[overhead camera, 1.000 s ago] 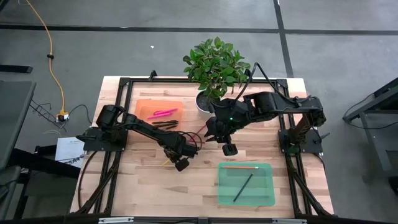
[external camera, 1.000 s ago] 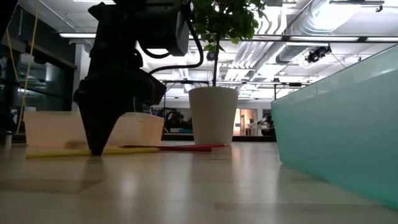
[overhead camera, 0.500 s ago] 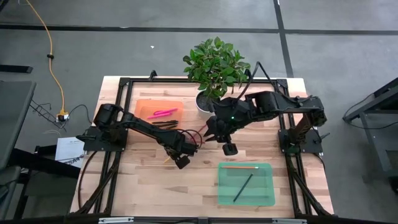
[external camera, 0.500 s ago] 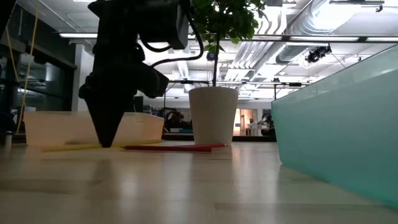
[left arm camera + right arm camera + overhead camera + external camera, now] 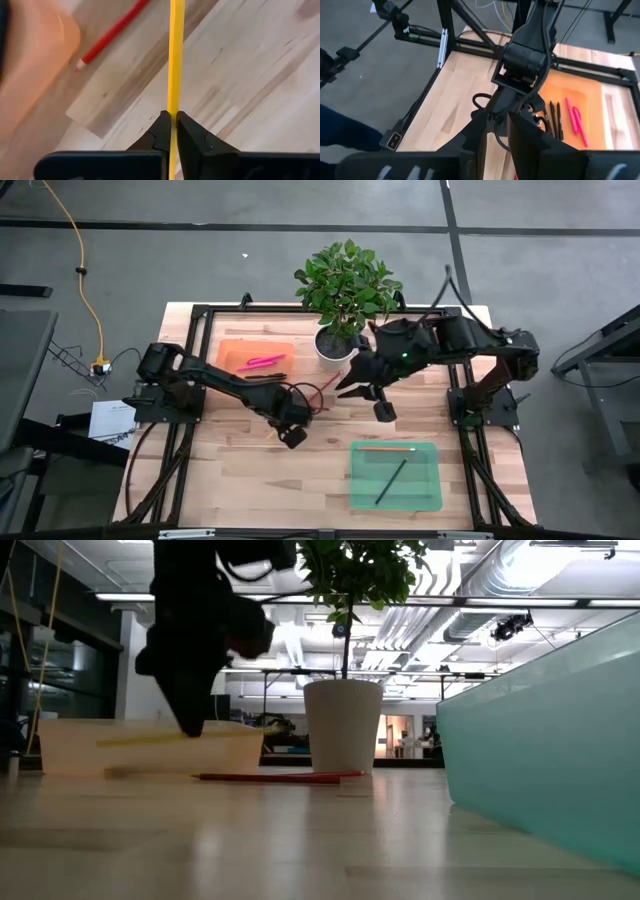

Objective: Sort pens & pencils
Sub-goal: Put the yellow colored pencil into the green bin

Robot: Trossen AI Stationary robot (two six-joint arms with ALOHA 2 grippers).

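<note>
My left gripper (image 5: 290,435) hangs over the table's middle, shut on a yellow pencil (image 5: 140,740) that floats level above the wood. A red pencil (image 5: 280,777) lies flat on the table just beyond it, near the white plant pot (image 5: 343,725). My right gripper (image 5: 383,411) hovers to the right of the pot, narrowly open and holding nothing. The orange tray (image 5: 232,348) holds pink pens (image 5: 262,362) and dark pens (image 5: 265,380). The green tray (image 5: 428,492) holds an orange-tan pencil (image 5: 385,448) and a long dark one (image 5: 392,480). My left gripper (image 5: 172,120) pinches the yellow pencil between its two fingertips, about the middle of its length (image 5: 173,97). The fingers (image 5: 188,715) come from above, pointing down, and lie across the pencil. The pencil is level and lifted clear of the table.
The potted plant (image 5: 345,285) stands at the far middle of the table, between the arms. The green tray's wall (image 5: 540,740) rises close by in the low view. Bare wood lies between the two trays and along the near edge.
My left gripper has risen with the yellow pencil, which lay on the table a second ago and now hangs level above it. The red pencil has stayed put. My right gripper has risen too, with little sideways movement.
</note>
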